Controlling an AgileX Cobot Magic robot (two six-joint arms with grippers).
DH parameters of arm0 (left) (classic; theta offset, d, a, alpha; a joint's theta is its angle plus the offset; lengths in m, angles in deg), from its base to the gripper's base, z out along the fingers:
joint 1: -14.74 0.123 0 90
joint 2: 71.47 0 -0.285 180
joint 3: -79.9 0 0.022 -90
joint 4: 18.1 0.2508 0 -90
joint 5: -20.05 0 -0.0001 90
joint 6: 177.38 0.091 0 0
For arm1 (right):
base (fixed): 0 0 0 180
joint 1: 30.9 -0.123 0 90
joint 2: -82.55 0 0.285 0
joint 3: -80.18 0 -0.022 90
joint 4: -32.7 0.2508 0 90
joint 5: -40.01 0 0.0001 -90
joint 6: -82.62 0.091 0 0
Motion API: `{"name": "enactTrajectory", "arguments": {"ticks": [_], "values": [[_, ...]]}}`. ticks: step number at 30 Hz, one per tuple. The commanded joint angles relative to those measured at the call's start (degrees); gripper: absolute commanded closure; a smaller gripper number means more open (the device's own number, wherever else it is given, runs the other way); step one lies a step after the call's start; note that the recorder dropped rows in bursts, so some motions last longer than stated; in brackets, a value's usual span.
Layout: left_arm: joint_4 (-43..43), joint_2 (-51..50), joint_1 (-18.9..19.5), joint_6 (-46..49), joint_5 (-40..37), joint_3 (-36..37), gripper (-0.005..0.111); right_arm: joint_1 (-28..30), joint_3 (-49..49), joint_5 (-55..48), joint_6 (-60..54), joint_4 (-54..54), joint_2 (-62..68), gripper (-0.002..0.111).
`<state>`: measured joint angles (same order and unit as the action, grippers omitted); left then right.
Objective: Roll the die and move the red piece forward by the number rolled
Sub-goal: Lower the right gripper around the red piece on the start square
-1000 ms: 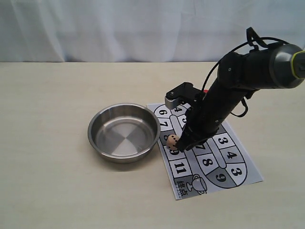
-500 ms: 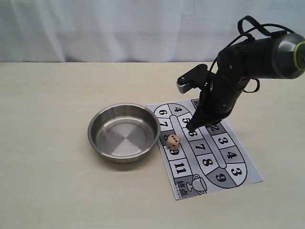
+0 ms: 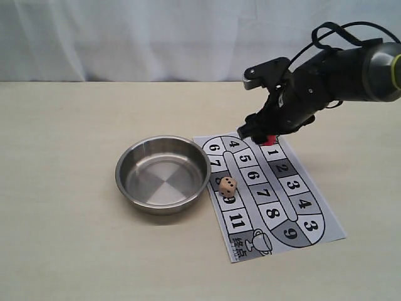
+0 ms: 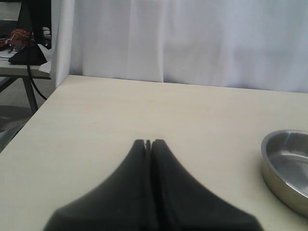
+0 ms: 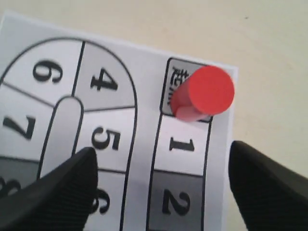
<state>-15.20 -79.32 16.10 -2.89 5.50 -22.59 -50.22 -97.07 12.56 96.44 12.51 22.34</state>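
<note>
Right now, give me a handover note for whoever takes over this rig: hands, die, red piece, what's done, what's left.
Left hand: shut, empty, held up over the table.
Right hand: open, empty, above the red cylinder pawn.
The pawn stands on the start square of the printed paper board, next to square 1.
Pale wooden die: on the board near square 10, outside the steel bowl. It looks rolled; number unreadable.
Left: read the die, grasp the pawn, advance it.
</note>
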Motion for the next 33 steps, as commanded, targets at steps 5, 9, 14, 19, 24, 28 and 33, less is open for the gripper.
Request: {"name": "enactTrajectory", "arguments": {"ticks": [5, 9, 14, 19, 24, 28, 33], "values": [[-0.1, 0.1, 0.0, -0.2, 0.7, -0.3, 0.107, 6.1, -0.2, 8.1, 8.5, 1.6, 0.7, 0.036], [-0.1, 0.1, 0.0, -0.2, 0.7, -0.3, 0.107, 7.1, -0.2, 11.1, 8.5, 3.5, 2.8, 0.036], [-0.1, 0.1, 0.0, -0.2, 0.7, -0.3, 0.107, 7.1, -0.7, 15.5, 8.4, 4.8, 5.6, 0.036], [-0.1, 0.1, 0.0, -0.2, 0.7, -0.3, 0.107, 7.1, -8.7, 4.6, 7.7, 4.8, 8.8, 0.036], [-0.1, 0.1, 0.0, -0.2, 0.7, -0.3, 0.107, 7.7, -13.1, 0.0, -10.0, 21.4, 12.2, 0.037], [-0.1, 0.1, 0.0, -0.2, 0.7, -0.3, 0.107, 7.9, -14.1, 0.7, -15.9, 26.8, 13.5, 0.037], [0.0, 0.1, 0.0, -0.2, 0.7, -0.3, 0.107, 8.1, -14.1, 1.9, -17.6, 26.6, 14.6, 0.037]]}}
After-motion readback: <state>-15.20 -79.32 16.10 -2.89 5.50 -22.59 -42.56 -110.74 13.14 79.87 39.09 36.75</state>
